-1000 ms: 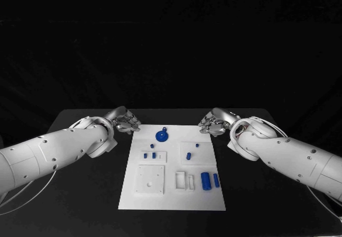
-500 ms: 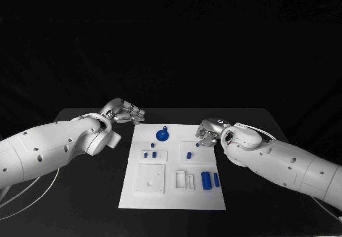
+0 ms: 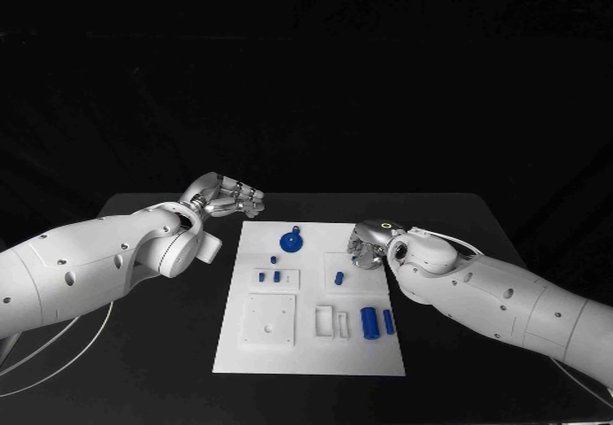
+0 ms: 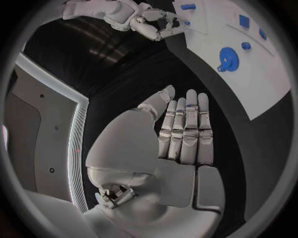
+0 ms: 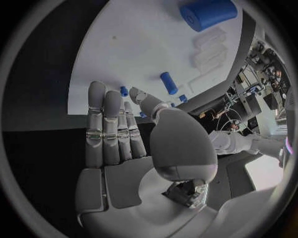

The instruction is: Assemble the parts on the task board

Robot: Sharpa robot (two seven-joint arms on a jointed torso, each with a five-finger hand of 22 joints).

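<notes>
The white task board (image 3: 313, 354) lies in the middle of the table. A round blue part (image 3: 291, 241) sits near its far edge, small blue pegs (image 3: 268, 277) stand left of centre, and two blue cylinders (image 3: 377, 322) lie at the right. My left hand (image 3: 230, 197) hovers off the board's far left corner, fingers straight, holding nothing. My right hand (image 3: 368, 246) is over the board's far right part, near a small peg (image 3: 338, 279), and is also empty. In the right wrist view its fingers (image 5: 109, 129) stretch toward the board (image 5: 143, 49), a cylinder (image 5: 208, 13) and a peg (image 5: 168, 83).
Raised white blocks (image 3: 271, 320) and slotted holders (image 3: 332, 322) occupy the board's near half. Black table (image 3: 153, 354) shows on both sides of the board. The left wrist view shows my left hand (image 4: 180, 129), the round part (image 4: 228, 58) and my right hand (image 4: 155, 25).
My right hand has moved from beside the board's far right corner in over the board and nearer to me. The left hand has drifted slightly farther away.
</notes>
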